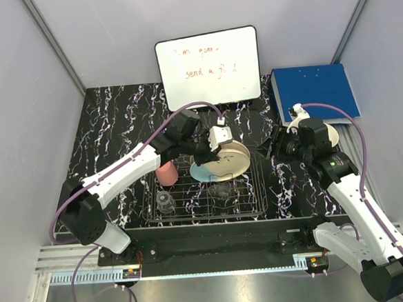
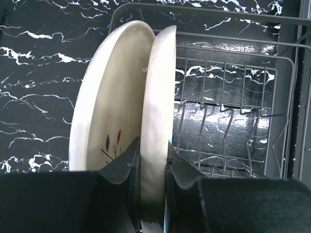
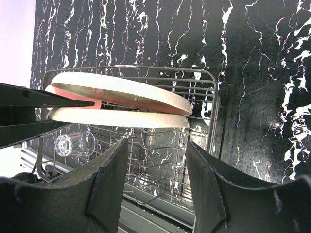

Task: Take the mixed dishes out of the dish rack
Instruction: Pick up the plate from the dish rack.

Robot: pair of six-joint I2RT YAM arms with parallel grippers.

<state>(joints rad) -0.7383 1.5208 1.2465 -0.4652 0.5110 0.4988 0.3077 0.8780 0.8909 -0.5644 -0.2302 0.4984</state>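
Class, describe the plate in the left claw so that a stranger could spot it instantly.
On the black marbled table sits a dark wire rack. Two cream plates stand on edge inside. The left claw pinches the smaller, blue-banded plate; its neighbour is larger, leaf-patterned.

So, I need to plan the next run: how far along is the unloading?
Early. Done, perhaps: a cream dish off to the right of the dish rack, maybe the bowl. In hand: left gripper clamps the blue-banded plate, not yet lifted. Left: leaf-patterned plate, pink cup, clear glass.
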